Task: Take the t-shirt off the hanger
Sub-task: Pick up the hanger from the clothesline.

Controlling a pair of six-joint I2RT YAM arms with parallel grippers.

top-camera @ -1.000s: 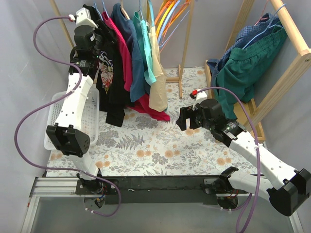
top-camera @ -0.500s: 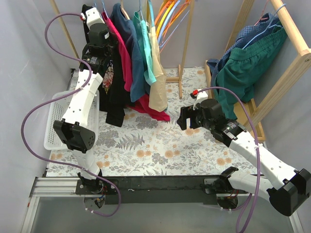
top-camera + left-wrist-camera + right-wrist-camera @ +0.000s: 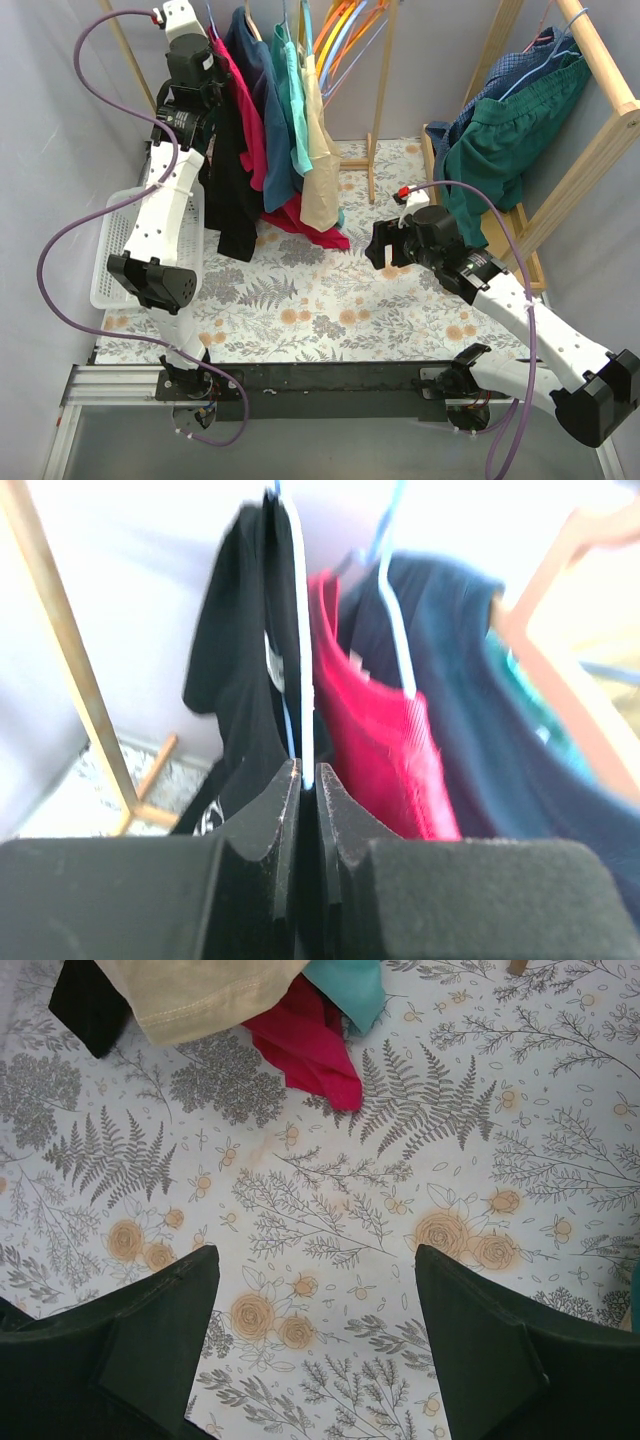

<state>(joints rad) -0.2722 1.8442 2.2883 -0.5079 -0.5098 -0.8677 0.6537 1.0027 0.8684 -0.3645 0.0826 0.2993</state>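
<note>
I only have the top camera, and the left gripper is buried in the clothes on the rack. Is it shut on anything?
Observer: Yes. In the left wrist view the left gripper is shut, with its tips pinching a white strip along the black shirt. It looks like the hanger, but I can't be sure.
Operator: Is the red shirt caught too?
Observer: No. The red shirt hangs beside the strip on its own blue hanger.
Operator: And the right gripper?
Observer: The right gripper is open over the floral cloth, with nothing between its fingers.
</note>
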